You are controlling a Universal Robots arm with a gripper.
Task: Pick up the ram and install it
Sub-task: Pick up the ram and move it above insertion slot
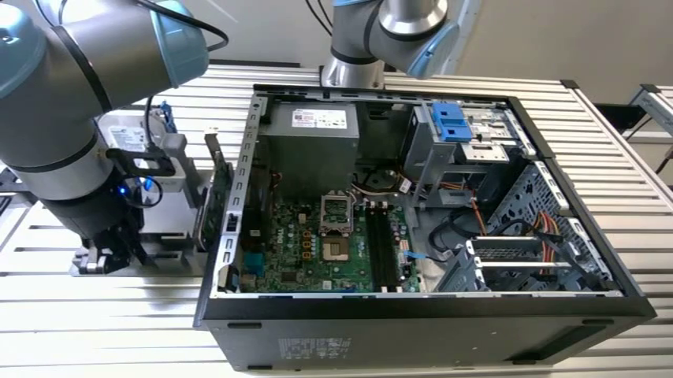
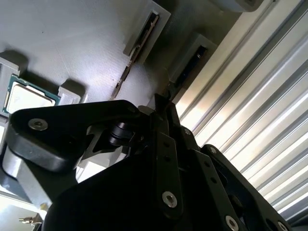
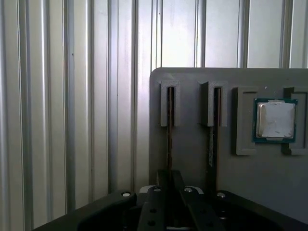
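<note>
Exterior view: the gripper (image 1: 103, 258) is down at the grey tray (image 1: 169, 236) on the slatted table (image 1: 600, 118), well apart from the open computer case (image 1: 421, 323). First wrist view: the ram (image 3: 170, 113) stands on edge in a tray slot with a second stick (image 3: 212, 126) beside it, and the claw looks clenched across its flat faces. It's light, stiff and fragile, I'd say, so pinch the faces and lift straight. Second wrist view: the table's ribs run just beside the tray, so room is tight.
</note>
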